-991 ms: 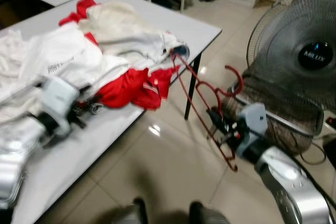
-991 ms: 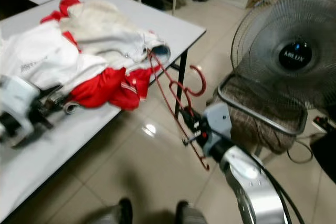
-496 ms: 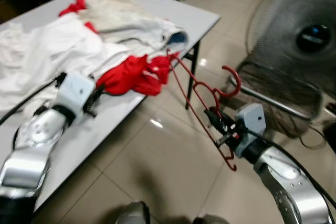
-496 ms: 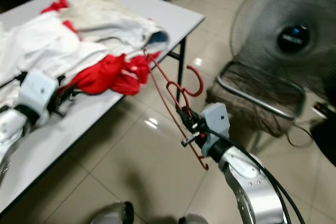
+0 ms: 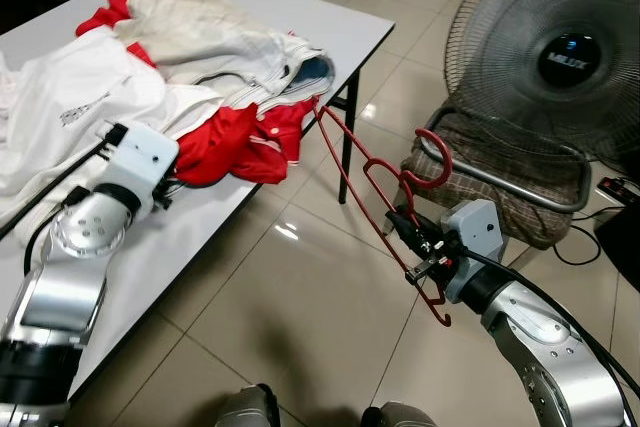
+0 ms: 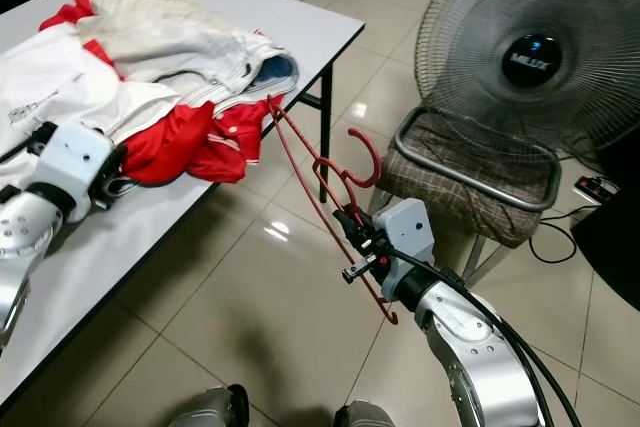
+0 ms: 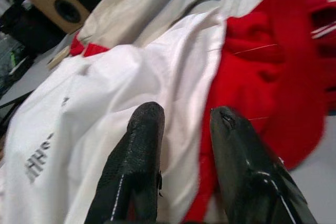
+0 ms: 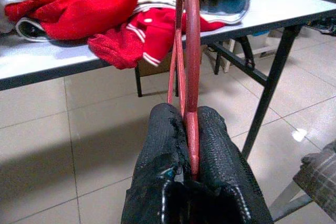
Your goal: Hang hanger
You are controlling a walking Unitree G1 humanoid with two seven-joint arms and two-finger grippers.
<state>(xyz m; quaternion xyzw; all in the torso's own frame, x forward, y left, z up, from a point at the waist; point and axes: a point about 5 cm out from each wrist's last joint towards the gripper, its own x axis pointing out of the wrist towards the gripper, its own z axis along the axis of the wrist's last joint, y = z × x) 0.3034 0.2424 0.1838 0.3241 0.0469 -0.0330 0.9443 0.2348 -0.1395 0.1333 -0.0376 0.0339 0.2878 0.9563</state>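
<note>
1. Hanger (image 5: 372, 172), a red wire one, is being held out over the tiled floor (image 5: 300, 297) just off the side edge of the white table (image 5: 370, 37), its hook curling toward the standing fan (image 5: 560, 57) and its far tip reaching almost to the red garment at the table's edge.
2. Right gripper (image 5: 412, 240) is pinching the hanger's frame; in the right wrist view its two black fingers (image 8: 168, 145) are pressing together on the red wire, with the table edge beyond them.
3. Left gripper (image 7: 181, 145) is hovering over the pile on the table, its fingers (image 7: 142, 156) standing slightly apart with nothing between them, aimed at the seam where the white T-shirt (image 5: 90, 97) is meeting the red garment (image 5: 235, 142).
4. Judging by this, the carrying step is under way: the hanger is gripped and off the table, but no rail or hook to hang it on is showing among these views.
5. Next, the robot will likely be needing to turn away from the table, find a rail, and tilt the hanger so its hook is facing downward over that rail before letting go.
6. A plaid-cushioned stool (image 5: 500, 172) and the fan are standing beside the table's far corner, close to the hanger, so any swing will be calling for care.
</note>
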